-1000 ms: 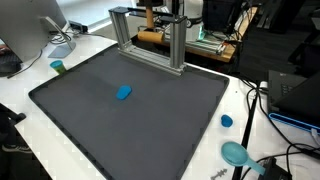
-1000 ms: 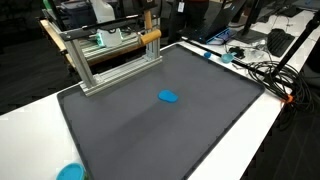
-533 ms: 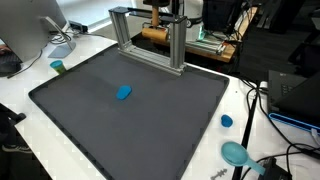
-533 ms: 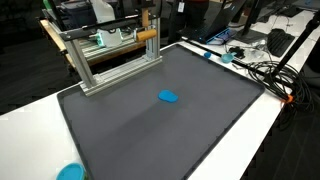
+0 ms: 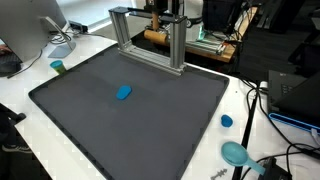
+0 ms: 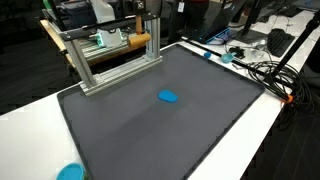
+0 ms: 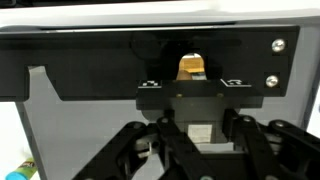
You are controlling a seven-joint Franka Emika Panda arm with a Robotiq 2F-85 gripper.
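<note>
Behind the aluminium frame (image 5: 150,35) (image 6: 110,60) my gripper (image 5: 163,22) (image 6: 150,24) hangs at the far edge of the dark mat (image 5: 130,110), shut on the black block above a wooden rod (image 5: 158,36) (image 6: 139,41) that lies level. Seen from the wrist, the gripper (image 7: 198,135) has its black fingers (image 7: 232,135) drawn in around the black block with a pale patch. The frame's dark crossbar (image 7: 90,65) fills that view, with a bit of wood (image 7: 190,65) showing through its gap. A small blue object (image 5: 123,92) (image 6: 169,97) lies alone on the mat, well away from the gripper.
A green cup (image 5: 58,67) stands off the mat's corner. A blue cap (image 5: 227,121) and a teal dish (image 5: 235,153) (image 6: 70,172) sit on the white table. Cables (image 6: 262,72) run along one side. Equipment crowds the back.
The wooden rod has shifted a little sideways along the back of the frame with the gripper, and dipped slightly. The blue object has not moved.
</note>
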